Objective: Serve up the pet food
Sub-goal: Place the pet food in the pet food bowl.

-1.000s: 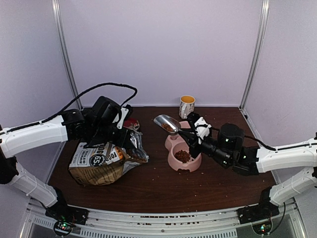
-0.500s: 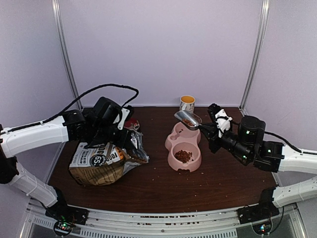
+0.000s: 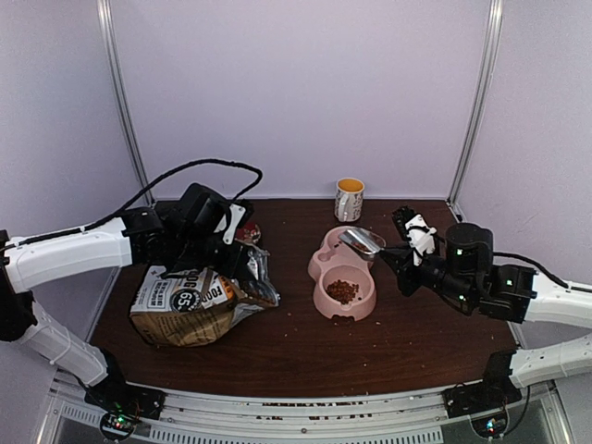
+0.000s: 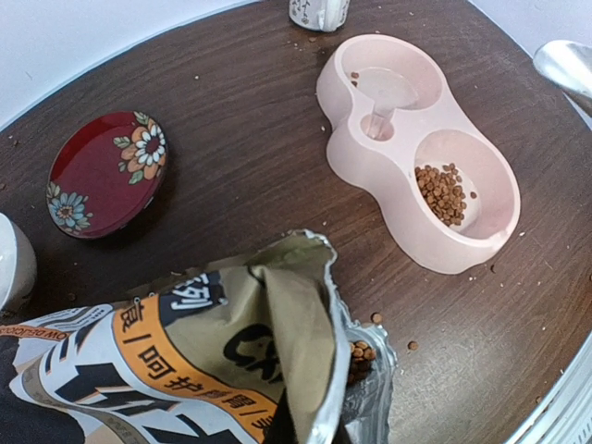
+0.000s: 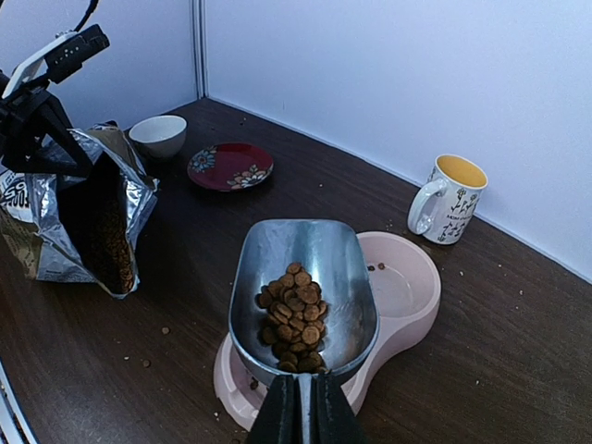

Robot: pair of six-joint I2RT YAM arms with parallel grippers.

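The tan pet-food bag lies on its side at the left with its mouth toward the middle. My left gripper is shut on the bag's open rim, and kibble shows in the foil mouth. My right gripper is shut on the handle of a metal scoop that holds a small heap of brown kibble. The scoop hangs level over the pink double bowl. One bowl compartment holds kibble; the other has only a couple of pellets.
A red flowered saucer and a white bowl sit behind the bag. A mug with a yellow inside stands at the back by the wall. Loose pellets are scattered on the dark wooden table. Walls close in the back and sides.
My right arm has carried the filled scoop rightward over the pink bowl. The left arm and the bag have stayed put.
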